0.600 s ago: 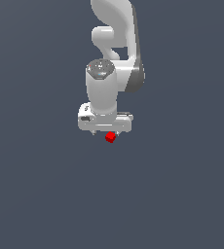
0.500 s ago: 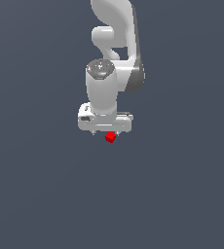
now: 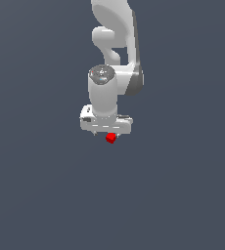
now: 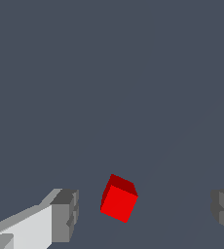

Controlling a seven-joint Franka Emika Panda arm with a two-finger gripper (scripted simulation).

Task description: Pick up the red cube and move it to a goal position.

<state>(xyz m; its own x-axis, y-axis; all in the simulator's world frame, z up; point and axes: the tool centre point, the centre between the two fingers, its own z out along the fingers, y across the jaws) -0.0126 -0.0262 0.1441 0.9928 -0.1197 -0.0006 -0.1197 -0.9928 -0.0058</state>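
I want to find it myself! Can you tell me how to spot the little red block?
Find the big white robot arm coming down from the top of the exterior view, and follow it to the gripper at its lower end. The red cube peeks out just under it, between the open grey fingers. It is the only red thing against the plain dark grey.

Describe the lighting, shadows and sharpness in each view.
Exterior view: flat, even light, no cast shadow under the red cube, mildly soft edges. Wrist view: crisp render, the cube's faces shaded differently, the fingers cropped by the frame, no glare.
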